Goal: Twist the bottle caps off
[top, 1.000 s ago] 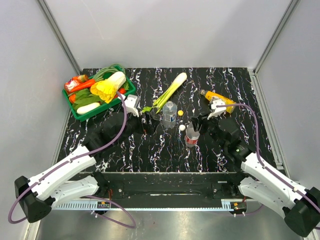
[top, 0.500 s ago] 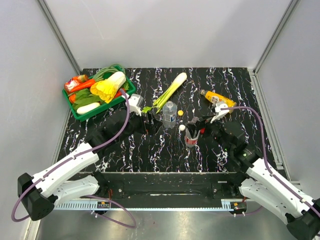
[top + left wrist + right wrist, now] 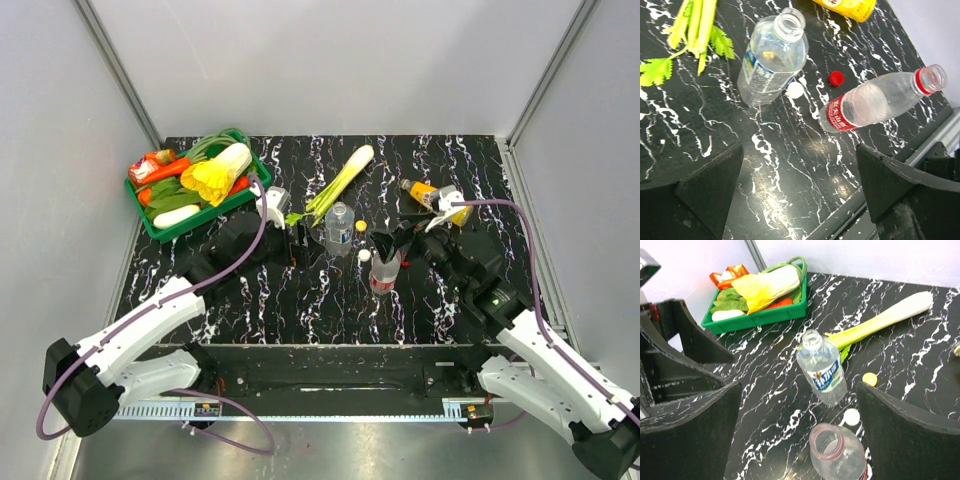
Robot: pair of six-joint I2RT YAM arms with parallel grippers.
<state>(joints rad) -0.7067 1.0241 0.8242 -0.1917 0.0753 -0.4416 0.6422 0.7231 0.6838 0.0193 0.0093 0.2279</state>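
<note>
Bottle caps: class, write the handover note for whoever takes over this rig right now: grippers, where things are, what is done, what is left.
Left gripper: open, empty.
Right gripper: open, empty, near the red-label bottle.
Blue-label bottle and red-label bottle stand mid-table, necks open. Juice bottle lies on its side, far right.
Done: white cap, red cap and yellow cap lie loose on the table.
To do: check the juice bottle's neck; it is not clear here.

Table: tray w/ veg at 10 o'clock; celery at 12; ctr bottle mid-table, second bottle near, at its 4 o'clock; juice bottle lying at 2.
</note>
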